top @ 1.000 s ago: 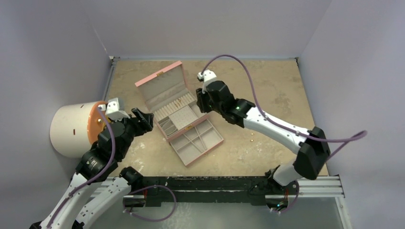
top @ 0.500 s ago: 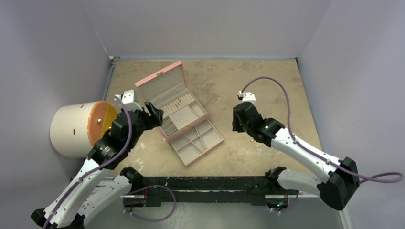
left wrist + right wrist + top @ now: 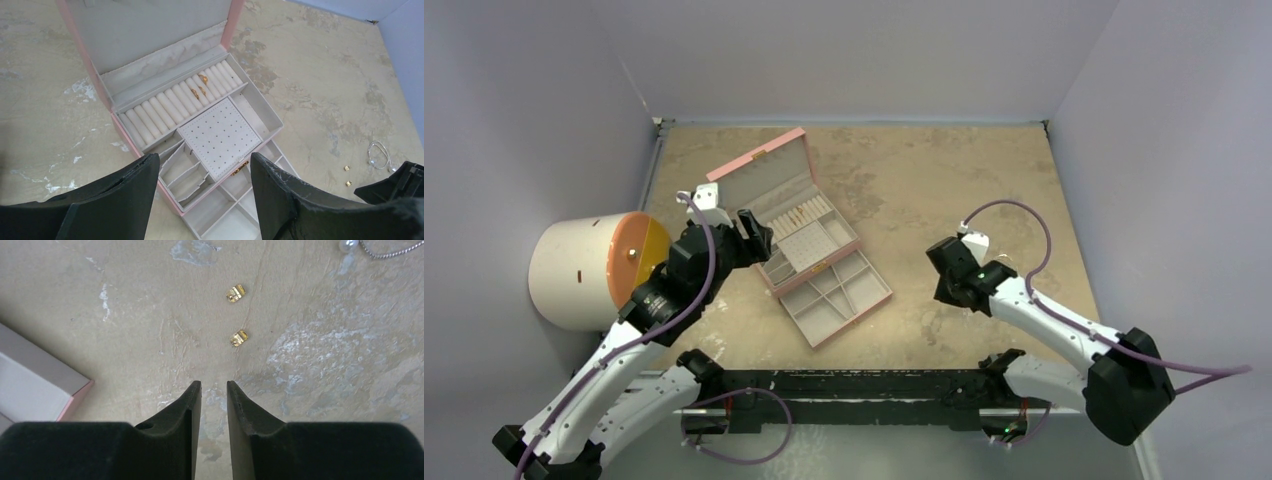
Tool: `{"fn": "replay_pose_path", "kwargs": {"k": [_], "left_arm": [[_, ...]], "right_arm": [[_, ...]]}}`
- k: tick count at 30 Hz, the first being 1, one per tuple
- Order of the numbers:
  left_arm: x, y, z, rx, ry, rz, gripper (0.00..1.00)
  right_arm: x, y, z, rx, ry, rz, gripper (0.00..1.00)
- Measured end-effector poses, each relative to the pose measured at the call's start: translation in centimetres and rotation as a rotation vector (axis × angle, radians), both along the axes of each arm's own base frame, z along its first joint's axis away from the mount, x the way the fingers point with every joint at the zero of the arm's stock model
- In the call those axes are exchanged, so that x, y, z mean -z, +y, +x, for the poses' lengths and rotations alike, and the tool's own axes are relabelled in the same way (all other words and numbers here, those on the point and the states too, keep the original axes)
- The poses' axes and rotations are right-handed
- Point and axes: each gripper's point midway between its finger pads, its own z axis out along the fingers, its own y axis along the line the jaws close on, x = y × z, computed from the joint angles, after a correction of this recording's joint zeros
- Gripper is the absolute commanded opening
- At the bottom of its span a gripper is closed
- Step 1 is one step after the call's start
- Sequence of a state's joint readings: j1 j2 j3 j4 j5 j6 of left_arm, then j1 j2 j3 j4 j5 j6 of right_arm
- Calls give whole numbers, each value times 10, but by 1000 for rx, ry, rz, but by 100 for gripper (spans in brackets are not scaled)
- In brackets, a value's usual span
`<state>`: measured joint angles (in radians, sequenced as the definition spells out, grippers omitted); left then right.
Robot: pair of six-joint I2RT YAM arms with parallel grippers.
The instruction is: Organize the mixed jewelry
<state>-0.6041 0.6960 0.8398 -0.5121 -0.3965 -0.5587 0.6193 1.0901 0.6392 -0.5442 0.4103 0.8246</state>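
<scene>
Rings (image 3: pixel 202 78) on box (image 3: pixel 102 92) rolls at left wrist, gold pieces (image 3: pixel 235 292) at right

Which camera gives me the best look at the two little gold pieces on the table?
Right wrist: the gold pieces lie sharp and unobstructed just ahead of the right gripper. Left wrist shows them as tiny specks near its right edge; top external does not show them.
</scene>
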Motion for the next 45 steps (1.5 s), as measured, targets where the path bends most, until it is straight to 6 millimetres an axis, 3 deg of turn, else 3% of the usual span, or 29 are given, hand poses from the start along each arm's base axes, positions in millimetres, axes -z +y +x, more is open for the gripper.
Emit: {"fn": "replay_pose_path", "kwargs": {"k": [9, 25, 39, 45], "left_arm": [[-1, 0, 0, 1, -4, 0, 67], [-4, 2, -2, 0, -13, -6, 67], [-4, 2, -2, 0, -14, -7, 67], [-4, 2, -2, 0, -14, -7, 67]], "right_arm": [[20, -11, 4, 106, 47, -33, 26], [29, -19, 19, 176, 32, -35, 17], [35, -22, 18, 183, 41, -41, 13], [39, -22, 17, 183, 53, -49, 2]]}}
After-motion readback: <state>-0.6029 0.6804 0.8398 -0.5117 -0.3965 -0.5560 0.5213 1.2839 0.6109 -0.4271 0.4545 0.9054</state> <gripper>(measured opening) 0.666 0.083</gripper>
